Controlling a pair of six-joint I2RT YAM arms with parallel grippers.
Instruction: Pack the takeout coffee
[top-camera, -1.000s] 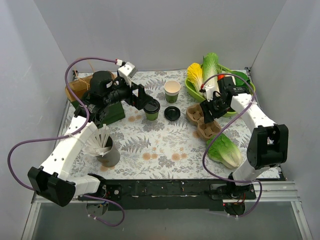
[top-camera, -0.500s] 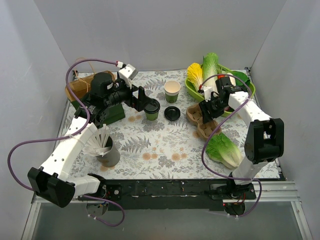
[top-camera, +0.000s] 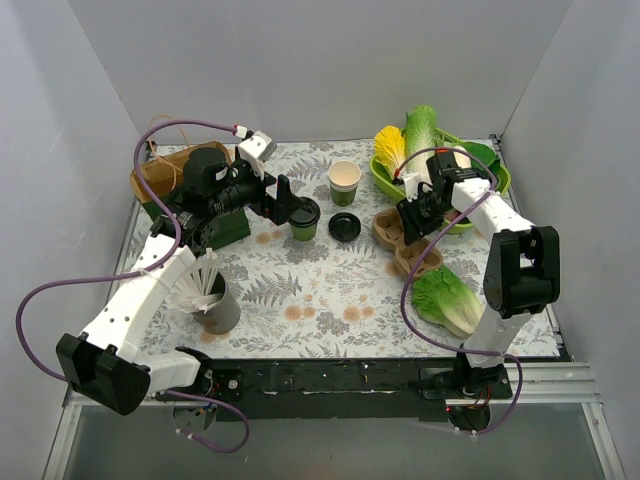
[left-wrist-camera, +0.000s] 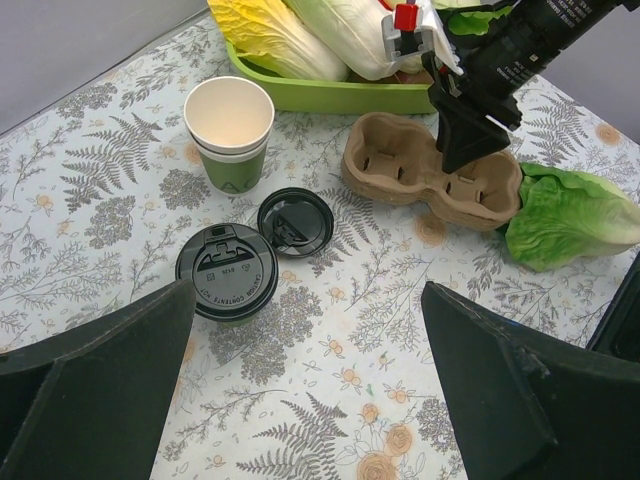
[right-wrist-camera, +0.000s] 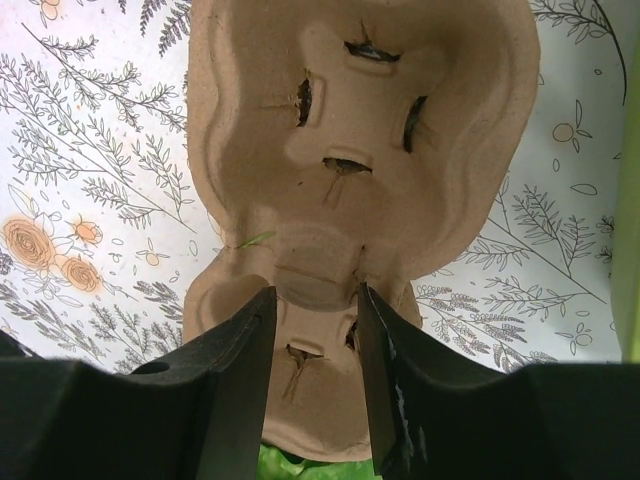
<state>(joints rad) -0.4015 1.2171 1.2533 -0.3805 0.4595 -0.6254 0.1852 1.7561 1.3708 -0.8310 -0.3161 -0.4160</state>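
The right claw (right-wrist-camera: 314, 300) is set narrow, its two fingers straddling the waist of the pulp tray (right-wrist-camera: 360, 110) between the two wells. Whether the pads actually bite the ridge I cannot tell. That central web is probably chosen as the stiffest place to pin or carry the tray while a cup goes in. Seen from above, the tray lies flat on the bench (left-wrist-camera: 330, 420), wells up, its long axis running from about 11 to 5 o'clock. The left claw (left-wrist-camera: 307, 292) hangs wide and grips nothing, poised above the takeout coffee (left-wrist-camera: 226, 272), likely to come down around its body. The coffee stands upright on the bench, black lid already seated. Its long axis is vertical, with the mouth pointing straight up, so a level lift should suit it. From the coffee, a loose lid (left-wrist-camera: 295, 218) lies just beside at about 3 o'clock. An open cup (left-wrist-camera: 230, 125) stands near at 1 o'clock, and the tray waits further out near 3 o'clock.
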